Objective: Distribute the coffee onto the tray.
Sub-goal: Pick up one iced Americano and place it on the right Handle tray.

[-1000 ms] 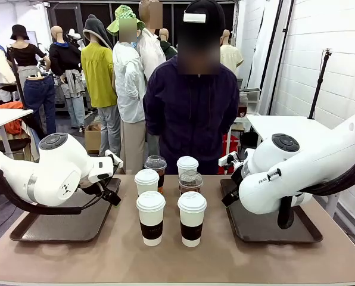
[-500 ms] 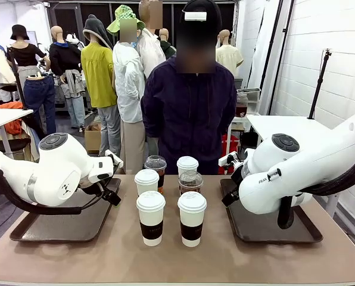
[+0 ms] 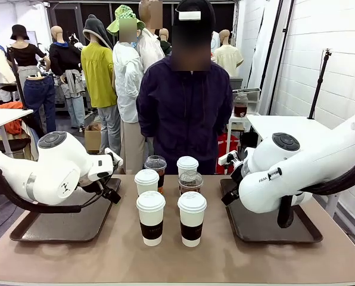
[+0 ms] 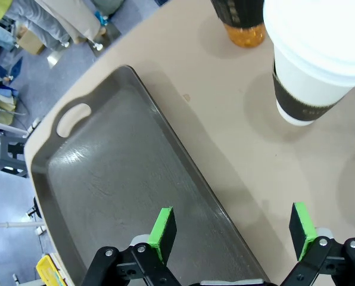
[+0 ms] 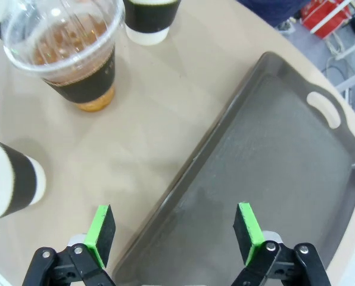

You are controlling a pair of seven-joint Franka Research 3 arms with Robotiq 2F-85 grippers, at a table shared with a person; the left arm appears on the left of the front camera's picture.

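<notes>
Six cups are grouped upright at the middle of the tan worktop [image 3: 106,256], between two dark rectangular handled trays, and all of them stand on the worktop surface itself. Four white paper cups [image 3: 150,217] with white lids and dark brown sleeves are seen: two in the front row, one at middle left and one at back right. Two clear plastic dome-lidded cups [image 3: 190,182] of dark coffee are placed at middle right and back left.

The left tray [image 3: 64,226] lies under the left arm and the right tray [image 3: 273,229] under the right arm.

The left tool [image 4: 232,229] is released, its green pads spread wide with nothing between them. It is held above the inner rim of the left tray, with a sleeved white cup ahead of it. The right tool [image 5: 174,231] is likewise released and is held above the inner rim of the right tray, with a clear cup ahead.

A person [image 3: 186,113] in a dark jacket is seen standing at the far side.
</notes>
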